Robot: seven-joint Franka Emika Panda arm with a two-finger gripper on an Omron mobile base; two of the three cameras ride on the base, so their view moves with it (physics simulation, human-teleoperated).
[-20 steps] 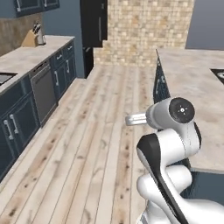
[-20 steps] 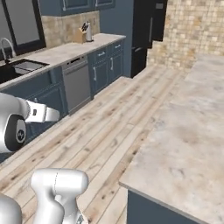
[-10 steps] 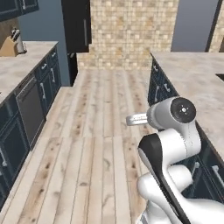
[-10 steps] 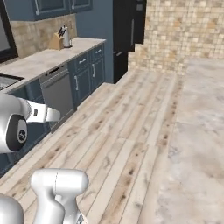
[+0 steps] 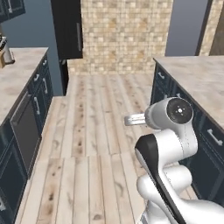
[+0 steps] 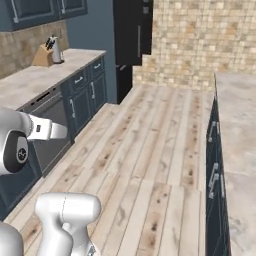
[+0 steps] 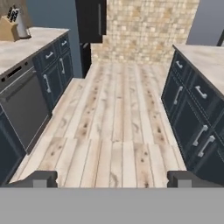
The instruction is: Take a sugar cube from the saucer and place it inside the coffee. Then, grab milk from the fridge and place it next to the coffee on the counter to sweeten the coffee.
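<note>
1. Two runs of dark blue cabinets line a wooden floor [image 7: 118, 131], and I am looking down the aisle between them. Far left is the counter [image 6: 35, 82], beige marbled stone, with a knife block [image 6: 44, 55] near its far end against the tan tiles.
2. Below that counter sits a dark dishwasher front [image 7: 24, 109], then drawers with pale handles running toward the back of the room.
3. Moving right, the tall black fridge [image 7: 91, 19] stands at the end of the left run, its door closed as far as I can tell. The milk is presumably inside; no carton is visible.
4. In the middle, the gripper [image 7: 112, 179] hangs low over the floor, its two dark fingertips [image 7: 41, 178] spread wide apart with nothing between them.
5. Behind the aisle rises a stone-tiled wall [image 5: 127, 30], and on the right the island [image 5: 197, 76] has a bare marbled top over more drawers.
6. I see no green cup, saucer or sugar cube anywhere, so I cannot say whether the sugar step is done.
7. My guess is that the base is driving toward the fridge for the milk step. Next it would need to close in on the fridge, then bring the open hand to the door handle and pull it wide.
</note>
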